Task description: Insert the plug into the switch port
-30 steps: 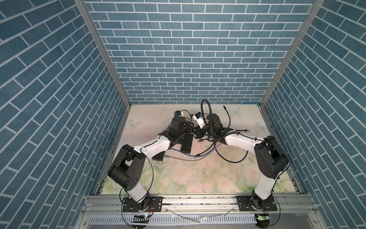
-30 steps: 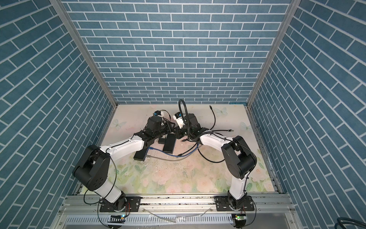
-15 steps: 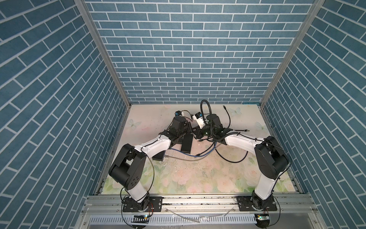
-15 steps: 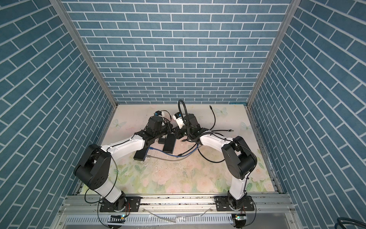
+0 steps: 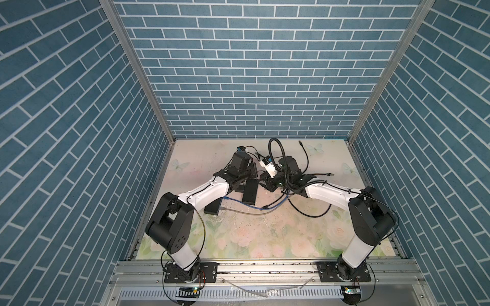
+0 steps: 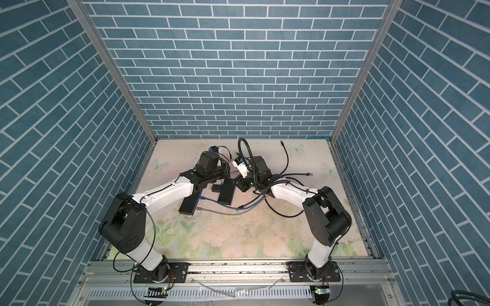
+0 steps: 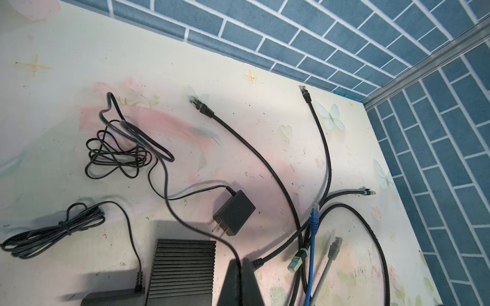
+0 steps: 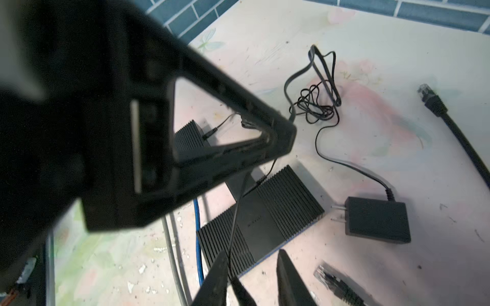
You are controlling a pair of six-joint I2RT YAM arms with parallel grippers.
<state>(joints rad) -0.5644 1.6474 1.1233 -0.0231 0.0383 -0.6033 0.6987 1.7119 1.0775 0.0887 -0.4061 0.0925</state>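
Table: floral mat (image 5: 265, 238) inside blue brick-print walls; both arms reach to its far middle.
Left gripper (image 7: 241, 265): jaws closed, tips pinching the thin black cord (image 8: 235, 233).
Right gripper (image 8: 253, 262): jaws partly apart, gripping nothing. The cord runs down between its fingers (image 8: 287, 278); too blurred to tell if it touches them.
Switch (image 8: 259, 212): black, ribbed, flat on the mat directly under both grippers' tips.
Second switch (image 8: 188, 137): on the far side of the left gripper, seen through its finger frame. A cord is plugged into its end.
Power adapter (image 8: 376, 220): two prongs, just beside the switch and a little ahead of the right gripper. The thin cord starts here.
Plug: at the cord's end, cannot pick it out; the cord is lost in blur at the right gripper.
Writing: small print on the switch's smooth middle band (image 8: 253, 224), unreadable.
Left wrist view only: Ethernet ends fanned out beyond the left gripper, with blue plug (image 7: 315, 214), grey plug (image 7: 334, 246), teal plug (image 7: 298, 258).
Right wrist view only: the left gripper from outside, and a black Ethernet plug (image 8: 334, 283) just beside the right gripper.
Both top views: the wrists cover the gripper tips.
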